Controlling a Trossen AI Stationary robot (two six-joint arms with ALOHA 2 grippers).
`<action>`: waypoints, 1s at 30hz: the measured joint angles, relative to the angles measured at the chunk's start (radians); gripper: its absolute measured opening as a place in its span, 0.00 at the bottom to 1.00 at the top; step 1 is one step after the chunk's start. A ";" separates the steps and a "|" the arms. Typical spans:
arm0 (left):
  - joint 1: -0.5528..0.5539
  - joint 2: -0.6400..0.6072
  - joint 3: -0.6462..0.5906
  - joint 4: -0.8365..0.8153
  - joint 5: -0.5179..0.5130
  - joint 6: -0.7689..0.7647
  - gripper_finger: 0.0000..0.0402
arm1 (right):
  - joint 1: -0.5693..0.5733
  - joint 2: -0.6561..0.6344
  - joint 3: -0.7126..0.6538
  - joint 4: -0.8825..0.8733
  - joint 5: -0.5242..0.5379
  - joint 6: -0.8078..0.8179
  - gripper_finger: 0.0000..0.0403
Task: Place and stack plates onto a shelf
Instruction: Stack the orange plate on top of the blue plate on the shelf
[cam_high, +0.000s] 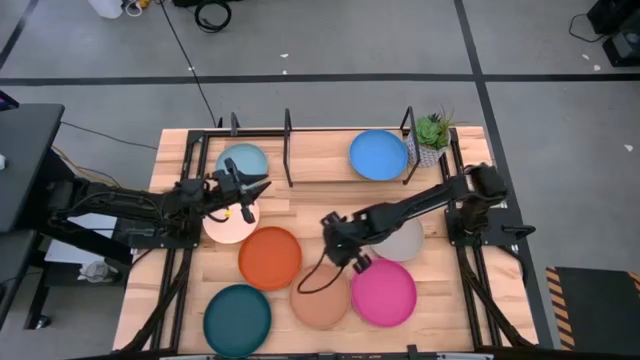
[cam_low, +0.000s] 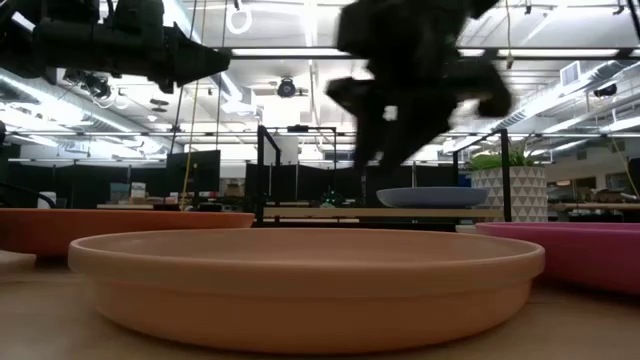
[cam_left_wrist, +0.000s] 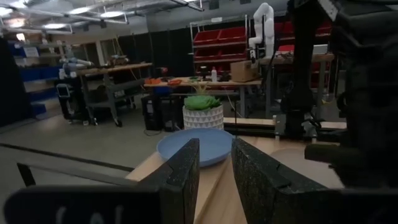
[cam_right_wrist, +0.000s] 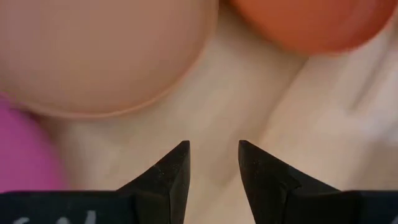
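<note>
The plates lie partly sorted. A blue plate (cam_high: 379, 155) sits on the shelf (cam_high: 288, 150) at two o'clock, a light blue plate (cam_high: 243, 161) on the table at ten o'clock. On the surface (cam_high: 300, 205) a pink-cream plate (cam_high: 231, 225) lies under the left tool, an orange plate (cam_high: 270, 257) near the middle, a grey plate (cam_high: 400, 240) at three o'clock, and teal (cam_high: 237, 318), peach (cam_high: 320, 300) and bright pink (cam_high: 384, 292) plates toward six o'clock.

They look stiff, light and matte, with a low upright rim; that rim seems the only place to pinch, one finger inside, one outside. Flat on wood, they would likely slide if pushed.

The right tool (cam_right_wrist: 213, 163) hovers over bare wood between the peach and orange plates, fingers slightly spread, pinching nothing. The left tool (cam_left_wrist: 214, 165) hangs at nine o'clock, fingers apart and empty.
</note>
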 joint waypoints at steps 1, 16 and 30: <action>-0.003 0.000 0.000 -0.011 0.000 -0.015 0.25 | 0.000 0.024 0.030 0.000 0.013 -0.041 0.35; -0.179 -0.073 0.000 -0.384 0.031 -0.345 0.25 | -0.021 0.217 0.133 0.248 0.055 -0.642 0.37; -0.254 -0.221 0.000 -0.393 0.007 -0.305 0.25 | -0.021 0.273 0.133 0.368 0.184 -0.773 0.35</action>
